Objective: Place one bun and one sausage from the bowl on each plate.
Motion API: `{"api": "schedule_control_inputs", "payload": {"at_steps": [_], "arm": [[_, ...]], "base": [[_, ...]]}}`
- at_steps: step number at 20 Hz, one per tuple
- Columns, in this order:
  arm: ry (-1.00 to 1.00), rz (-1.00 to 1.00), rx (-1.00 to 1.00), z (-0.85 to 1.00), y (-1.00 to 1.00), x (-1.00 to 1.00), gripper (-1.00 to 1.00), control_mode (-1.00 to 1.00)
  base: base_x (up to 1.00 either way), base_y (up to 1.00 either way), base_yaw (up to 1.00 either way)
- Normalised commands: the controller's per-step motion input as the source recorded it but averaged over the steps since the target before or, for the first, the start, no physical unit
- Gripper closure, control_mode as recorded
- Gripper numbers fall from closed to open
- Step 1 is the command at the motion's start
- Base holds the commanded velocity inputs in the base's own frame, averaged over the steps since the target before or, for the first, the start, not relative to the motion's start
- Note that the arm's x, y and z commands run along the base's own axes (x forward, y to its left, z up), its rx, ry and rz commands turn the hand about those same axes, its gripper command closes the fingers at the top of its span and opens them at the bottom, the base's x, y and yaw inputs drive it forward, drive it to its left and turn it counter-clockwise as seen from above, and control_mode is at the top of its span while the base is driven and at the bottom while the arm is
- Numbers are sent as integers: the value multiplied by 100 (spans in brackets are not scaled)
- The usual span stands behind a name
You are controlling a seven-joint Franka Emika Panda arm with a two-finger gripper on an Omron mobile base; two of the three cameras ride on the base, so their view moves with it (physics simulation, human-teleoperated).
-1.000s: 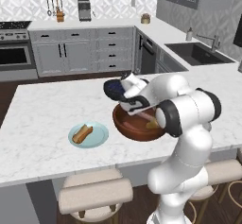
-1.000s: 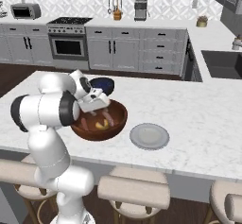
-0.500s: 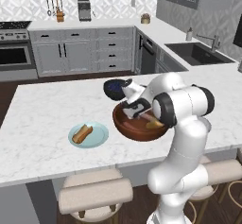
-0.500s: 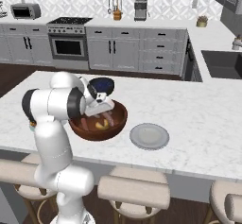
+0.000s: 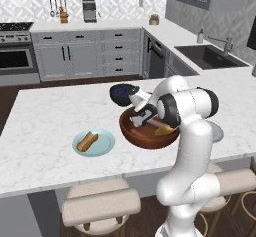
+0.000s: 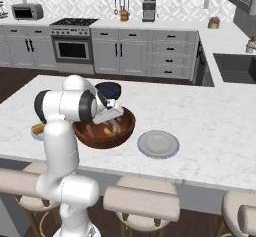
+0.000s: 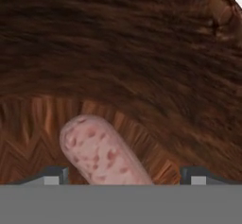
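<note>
The gripper [image 7: 123, 176] is down inside the big wooden bowl [image 5: 131, 132], its two dark fingertips [image 7: 53, 175] standing wide apart just above the bowl's floor. A pale, speckled sausage [image 7: 101, 153] lies in the gap between them, its rounded end pointing away from the hand; neither tip touches it, so nothing is held. All around and ahead of the gripper is the bowl's brown grained wall.

From behind the arm on its left, the hand reaches into the bowl from the far side, and a tan bun [image 5: 165, 129] sits in the bowl just beside the hand, toward the robot's body. A small dark blue bowl [image 5: 123, 93] stands just beyond the gripper, close to the wooden bowl's far rim. Off to the gripper's left on the marble counter [image 5: 45, 116] is a light blue plate [image 5: 102, 143] carrying a bun. From the other side, a grey plate [image 6: 158, 144] lies to the gripper's right, just beside the wooden bowl, and it is bare.
</note>
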Motion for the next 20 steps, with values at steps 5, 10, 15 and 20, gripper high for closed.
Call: {"api": "schedule_control_inputs", "payload": {"at_steps": [5,10,15,20], "arm": [[0,0,-1,-51,-24,-17,100,-100],[0,0,-1,-69,-39,-46,100,-100],[-13,0,1,-14,-20,-80,100,-100],[-34,0,11,94,0,-92,100,-100]], "base": [[0,0,0],[0,0,0],[0,0,0],[0,0,0]]}}
